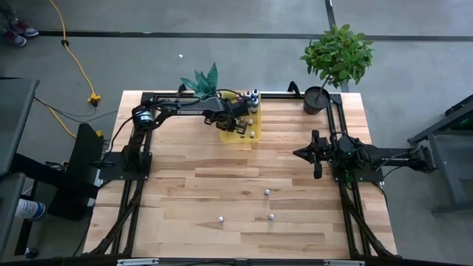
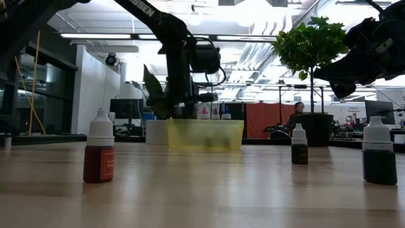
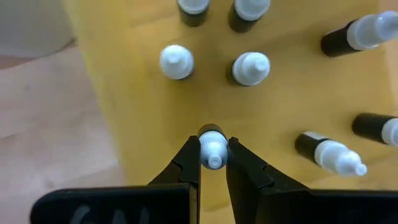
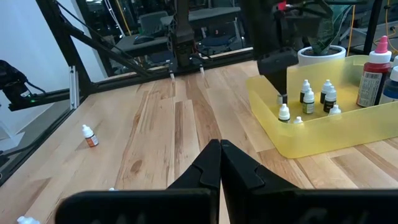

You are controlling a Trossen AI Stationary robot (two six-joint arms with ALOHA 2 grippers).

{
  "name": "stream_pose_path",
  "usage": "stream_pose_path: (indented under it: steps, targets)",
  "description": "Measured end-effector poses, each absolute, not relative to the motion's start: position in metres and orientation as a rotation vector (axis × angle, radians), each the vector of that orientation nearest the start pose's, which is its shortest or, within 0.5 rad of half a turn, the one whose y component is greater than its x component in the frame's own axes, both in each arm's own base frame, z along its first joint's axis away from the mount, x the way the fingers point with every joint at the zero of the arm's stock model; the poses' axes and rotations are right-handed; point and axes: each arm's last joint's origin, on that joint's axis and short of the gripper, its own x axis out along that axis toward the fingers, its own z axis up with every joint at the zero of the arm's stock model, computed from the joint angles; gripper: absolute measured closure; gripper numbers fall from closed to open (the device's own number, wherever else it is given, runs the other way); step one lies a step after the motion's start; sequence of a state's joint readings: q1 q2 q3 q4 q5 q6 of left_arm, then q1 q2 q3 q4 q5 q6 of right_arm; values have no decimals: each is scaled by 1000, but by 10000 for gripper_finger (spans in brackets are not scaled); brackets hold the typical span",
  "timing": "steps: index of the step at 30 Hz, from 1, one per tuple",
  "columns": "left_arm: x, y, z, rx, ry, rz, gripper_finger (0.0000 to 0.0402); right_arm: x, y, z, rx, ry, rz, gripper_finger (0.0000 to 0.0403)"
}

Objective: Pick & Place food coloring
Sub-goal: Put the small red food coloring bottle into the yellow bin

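A translucent yellow tray (image 1: 255,139) stands at the table's far middle and holds several small white-capped food coloring bottles (image 3: 250,67). My left gripper (image 3: 213,155) reaches down into the tray (image 3: 124,74) and is shut on one bottle (image 3: 211,134). Three more bottles stand upright on the near part of the table: a red one (image 2: 99,155), a dark one (image 2: 299,145) and a dark blue one (image 2: 380,152). My right gripper (image 4: 219,149) waits shut at the table's right side (image 1: 299,154), holding nothing. My left gripper pinches the bottle's white cap (image 3: 214,151) between its two fingertips (image 3: 189,155). The fingers come from above, pointing steeply down. The bottle stands upright under them over the tray floor. Whether its base rests on the floor, I cannot tell.
A potted plant (image 1: 336,59) stands at the far right corner and a spiky green plant (image 1: 203,80) behind the tray. Taller bottles (image 4: 373,71) stand at the tray's far end. Bare wood (image 1: 207,170) lies between the tray and the loose bottles.
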State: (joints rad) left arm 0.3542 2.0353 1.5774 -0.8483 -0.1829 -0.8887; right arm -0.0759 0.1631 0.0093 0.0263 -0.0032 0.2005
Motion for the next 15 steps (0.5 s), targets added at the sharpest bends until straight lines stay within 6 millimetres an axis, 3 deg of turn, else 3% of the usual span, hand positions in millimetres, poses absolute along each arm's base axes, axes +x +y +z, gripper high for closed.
stream_pose_path:
  steps: [15]
  targets:
    - [383,160,188,-854,994,1018,367,106,-8,156,205,119,-85,402]
